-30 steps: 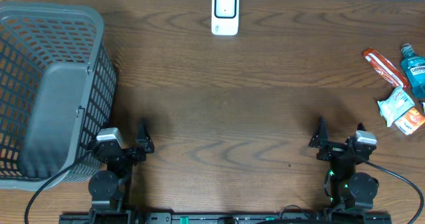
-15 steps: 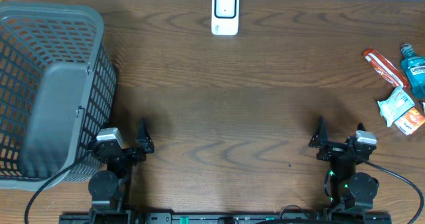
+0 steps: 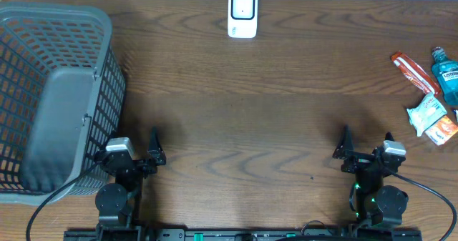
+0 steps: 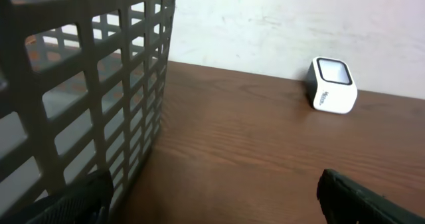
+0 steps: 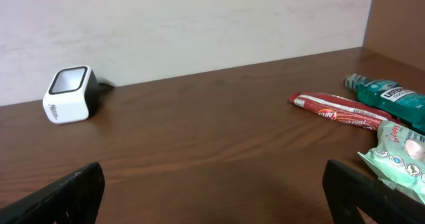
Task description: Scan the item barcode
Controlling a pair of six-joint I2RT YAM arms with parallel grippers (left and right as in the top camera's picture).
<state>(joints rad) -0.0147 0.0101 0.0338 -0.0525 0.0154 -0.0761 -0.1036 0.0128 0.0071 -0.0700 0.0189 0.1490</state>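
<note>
The basket [image 3: 57, 98] crowds the table's left edge beside my left gripper [image 3: 134, 157]; a careless swing could snag it. The items [image 3: 429, 91] bunch at the right edge, so I might pinch two. My right gripper [image 3: 366, 154] also hovers well above the table at the near edge. Both are spread wide and empty.

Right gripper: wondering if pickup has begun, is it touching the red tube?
Apart. The overhead view shows bare table between the right gripper and the red tube.
</note>
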